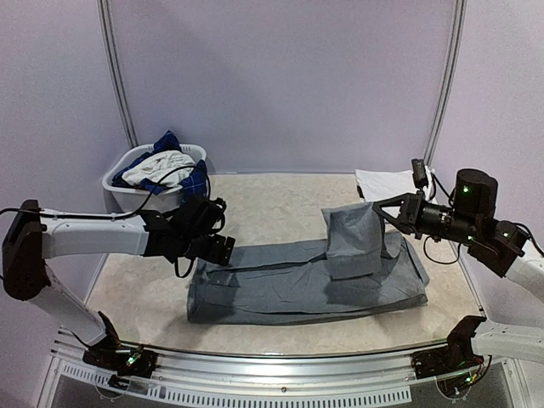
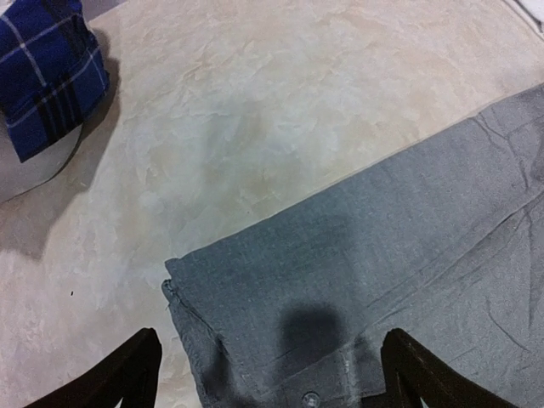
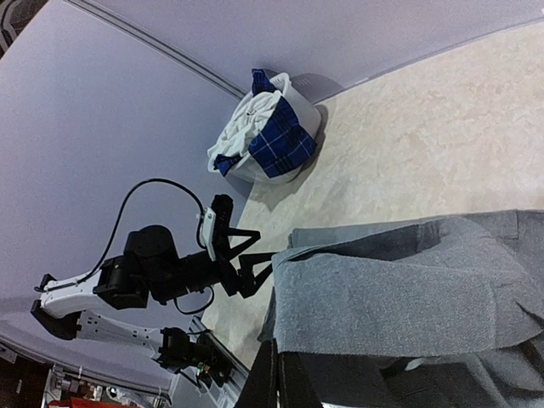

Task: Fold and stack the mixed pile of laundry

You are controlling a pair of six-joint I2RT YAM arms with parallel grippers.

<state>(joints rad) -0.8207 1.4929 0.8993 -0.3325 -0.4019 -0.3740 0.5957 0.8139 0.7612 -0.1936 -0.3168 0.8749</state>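
A long grey garment (image 1: 289,289) lies flat across the table's middle. Its right end is lifted and doubled back as a hanging flap (image 1: 353,242). My right gripper (image 1: 380,210) is shut on the flap's top corner; in the right wrist view its fingers (image 3: 276,378) pinch the edge of the grey cloth (image 3: 399,293). My left gripper (image 1: 217,248) hovers open just over the garment's left end. In the left wrist view its fingers (image 2: 136,374) straddle the hem and a small button (image 2: 312,398). The rest of the laundry pile (image 1: 161,166), white and blue plaid pieces, fills the basket.
The white oval basket (image 1: 119,191) stands at the back left, with blue plaid cloth (image 2: 47,76) hanging over its rim. A white cloth (image 1: 387,183) lies at the back right behind my right gripper. The table's front rail (image 1: 272,357) runs along the near edge.
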